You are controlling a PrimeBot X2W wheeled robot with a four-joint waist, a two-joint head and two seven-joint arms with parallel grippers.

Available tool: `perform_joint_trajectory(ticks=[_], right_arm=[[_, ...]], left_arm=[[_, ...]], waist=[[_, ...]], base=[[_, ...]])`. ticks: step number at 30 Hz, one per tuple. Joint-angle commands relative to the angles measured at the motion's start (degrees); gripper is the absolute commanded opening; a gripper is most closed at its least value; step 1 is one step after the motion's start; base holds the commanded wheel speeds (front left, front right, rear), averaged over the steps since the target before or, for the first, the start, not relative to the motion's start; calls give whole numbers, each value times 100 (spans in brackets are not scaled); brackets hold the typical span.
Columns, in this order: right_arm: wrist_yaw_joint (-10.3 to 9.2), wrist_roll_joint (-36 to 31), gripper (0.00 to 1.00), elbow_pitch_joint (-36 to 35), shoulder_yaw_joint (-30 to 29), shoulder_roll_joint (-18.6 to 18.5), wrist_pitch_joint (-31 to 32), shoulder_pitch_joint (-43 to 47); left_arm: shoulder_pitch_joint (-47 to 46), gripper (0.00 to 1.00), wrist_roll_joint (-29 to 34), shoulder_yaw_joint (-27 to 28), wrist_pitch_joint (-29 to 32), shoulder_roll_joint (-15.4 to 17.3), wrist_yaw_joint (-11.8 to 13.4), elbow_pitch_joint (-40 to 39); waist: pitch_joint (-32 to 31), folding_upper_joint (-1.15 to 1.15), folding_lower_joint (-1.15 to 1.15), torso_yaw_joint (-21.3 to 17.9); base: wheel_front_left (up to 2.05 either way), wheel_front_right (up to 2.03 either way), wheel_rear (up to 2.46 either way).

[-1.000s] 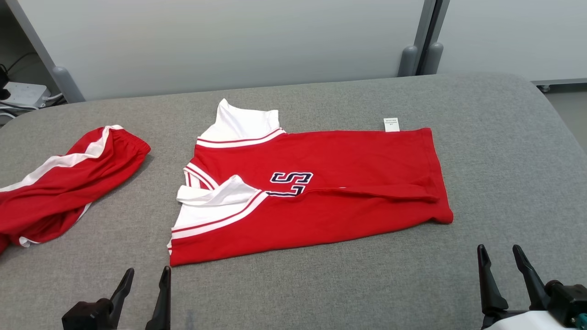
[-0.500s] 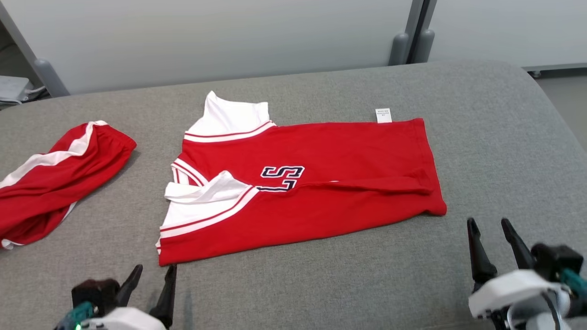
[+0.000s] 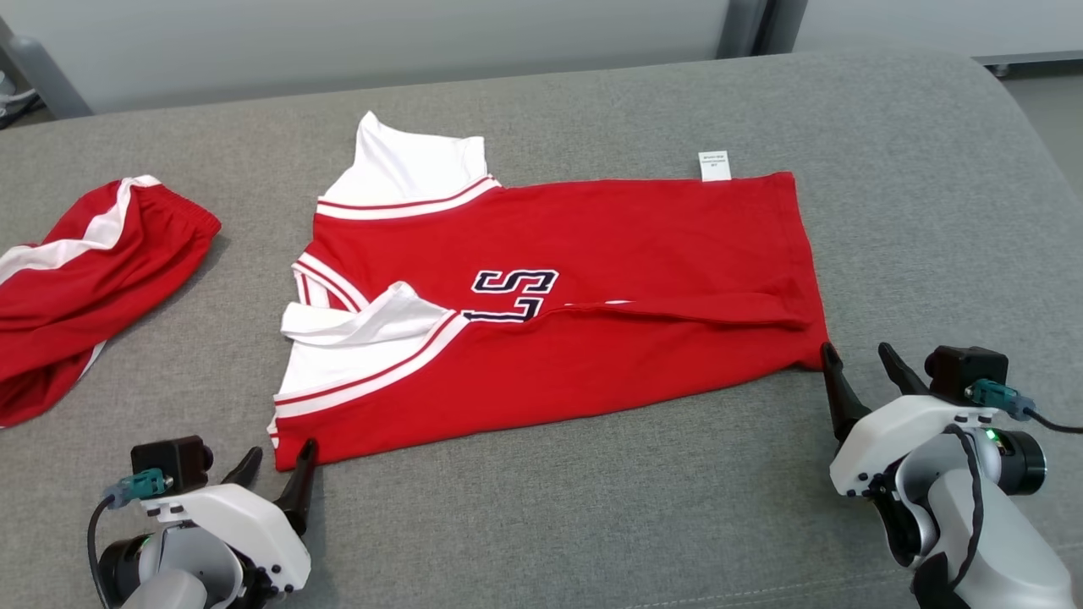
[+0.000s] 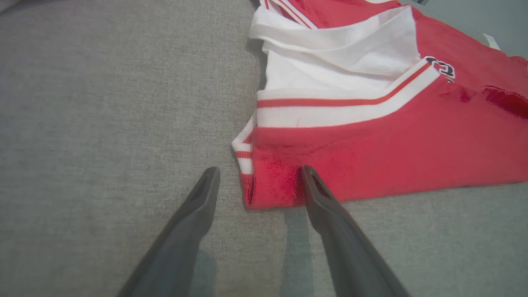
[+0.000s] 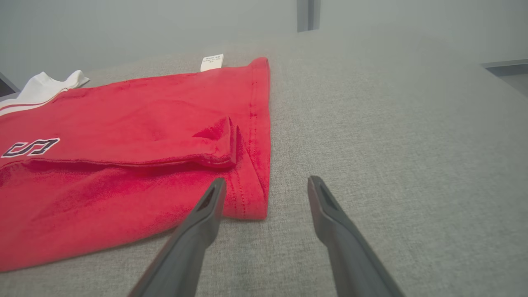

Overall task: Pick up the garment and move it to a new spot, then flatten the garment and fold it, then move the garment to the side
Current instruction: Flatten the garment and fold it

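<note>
The garment (image 3: 592, 279) is a red jersey with white sleeves, striped trim and a navy print, folded lengthwise on the grey padded surface (image 3: 931, 211). My left gripper (image 3: 281, 450) is open at its near left corner. In the left wrist view that corner of the garment (image 4: 371, 144) lies between the spread fingers of the left gripper (image 4: 260, 170). My right gripper (image 3: 856, 348) is open at the near right hem corner. In the right wrist view the hem of the garment (image 5: 123, 165) sits just inside the left finger of the right gripper (image 5: 267, 180).
Another red garment with a white stripe (image 3: 76, 279) lies bunched at the left edge of the surface. A white label (image 3: 714, 165) sticks out from the jersey's far edge. The surface curves down at the right, with pale wall panels behind.
The head camera has tilted down, shifting the whole picture. Both arms have reached forward, bringing each open gripper up to a near corner of the jersey. The jersey has not moved.
</note>
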Motion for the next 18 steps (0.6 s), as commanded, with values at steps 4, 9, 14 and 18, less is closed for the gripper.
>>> perform_joint_trajectory(ticks=[4,9,14,18], right_arm=[[-1,203,100,331,200,-4,-59,-351],[-1,529,100,827,478,41,157,-605],[-1,782,100,1094,735,0,307,-777],[-1,946,39,1211,925,-38,343,-836]], left_arm=[[-481,100,-63,139,5,30,-232,288],[-736,100,-130,39,112,-131,-468,744],[-899,100,-198,-116,435,-240,-674,1031],[-972,37,-209,-241,686,-256,-768,1142]], waist=[[94,0,0,92],[178,0,0,164],[193,0,0,185],[175,0,0,184]], base=[[0,0,0],[0,0,0],[0,0,0],[0,0,0]])
